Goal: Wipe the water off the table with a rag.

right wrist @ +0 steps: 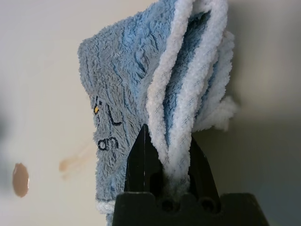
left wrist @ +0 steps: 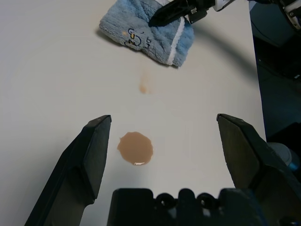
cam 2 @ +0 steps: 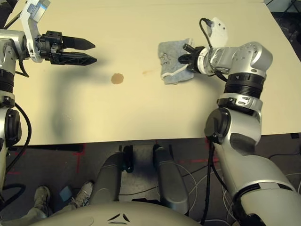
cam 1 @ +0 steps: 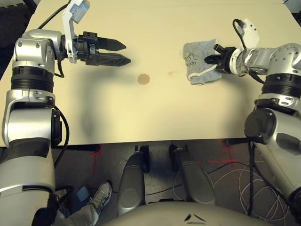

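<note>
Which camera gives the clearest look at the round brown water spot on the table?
The left wrist view: the round spot lies large and unblocked between the open left gripper fingers. Both eye views show it small; the right wrist view catches it at the edge.

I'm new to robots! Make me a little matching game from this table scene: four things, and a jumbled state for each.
Things:
1. left gripper
2. right gripper
3. rag
4. round brown spot

States:
A. wet on the bare table, untouched
B. jaws shut on cloth
C. jaws open, holding nothing
D. bunched, pinched at one edge

Pairs: 1-C, 2-B, 3-D, 4-A
</note>
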Motion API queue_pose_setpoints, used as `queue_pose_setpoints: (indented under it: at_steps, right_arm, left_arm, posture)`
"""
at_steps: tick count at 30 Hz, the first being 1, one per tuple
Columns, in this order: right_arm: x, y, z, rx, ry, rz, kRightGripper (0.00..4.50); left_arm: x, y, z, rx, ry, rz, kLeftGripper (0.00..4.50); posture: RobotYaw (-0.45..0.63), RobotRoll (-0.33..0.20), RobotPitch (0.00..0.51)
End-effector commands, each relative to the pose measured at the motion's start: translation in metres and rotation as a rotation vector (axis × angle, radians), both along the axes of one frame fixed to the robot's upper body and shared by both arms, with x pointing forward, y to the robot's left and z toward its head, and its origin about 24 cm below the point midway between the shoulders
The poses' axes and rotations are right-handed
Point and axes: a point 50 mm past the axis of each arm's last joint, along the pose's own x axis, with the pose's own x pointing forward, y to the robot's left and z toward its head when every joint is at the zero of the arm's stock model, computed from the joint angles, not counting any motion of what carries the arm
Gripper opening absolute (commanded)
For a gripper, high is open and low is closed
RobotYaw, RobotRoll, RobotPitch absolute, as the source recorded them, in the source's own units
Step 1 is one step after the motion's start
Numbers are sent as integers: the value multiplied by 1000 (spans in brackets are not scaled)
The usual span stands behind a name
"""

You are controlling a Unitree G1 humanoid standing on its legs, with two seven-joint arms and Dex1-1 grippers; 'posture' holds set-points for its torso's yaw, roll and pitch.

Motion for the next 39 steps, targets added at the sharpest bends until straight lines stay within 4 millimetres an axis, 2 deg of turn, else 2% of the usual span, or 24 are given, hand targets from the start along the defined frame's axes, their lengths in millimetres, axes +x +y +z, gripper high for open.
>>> queue_pose_setpoints:
  at_steps: [1, 6, 13, 17, 26, 33, 35, 39]
  right_arm:
    - [-2, 19, 12, 41, -18, 84, 5]
    - [-11, 57, 14, 87, -1, 210, 5]
    - [-28, 110, 35, 179, -31, 363, 5]
    - [-36, 140, 31, 222, -24, 431, 5]
    - [-39, 165, -7, 249, 132, 421, 5]
    - [-42, 192, -9, 297, 165, 463, 5]
    - [-46, 206, -7, 316, 170, 503, 5]
    - [-51, 217, -11, 322, 189, 537, 5]
  left_arm:
    - [0, -1, 0, 13, 4, -9, 4500]
    - [0, -2, 1, 12, 1, -12, 4500]
    - [-1, 1, 5, 15, -9, -5, 4500]
    - [-1, 6, 9, 21, -21, 18, 4500]
    - [-3, 11, 10, 36, -17, 27, 4500]
    - [-9, 27, 8, 98, 8, 68, 4500]
    - [-10, 29, 6, 105, 15, 73, 4500]
    - [-12, 30, 3, 110, 26, 70, 4500]
  posture:
    - [-112, 0, 304]
    - [-111, 0, 305]
    - [-99, 0, 308]
    - [-91, 0, 309]
    - [-62, 0, 313]
    - [-39, 0, 316]
    - [-33, 0, 316]
    - [-23, 0, 316]
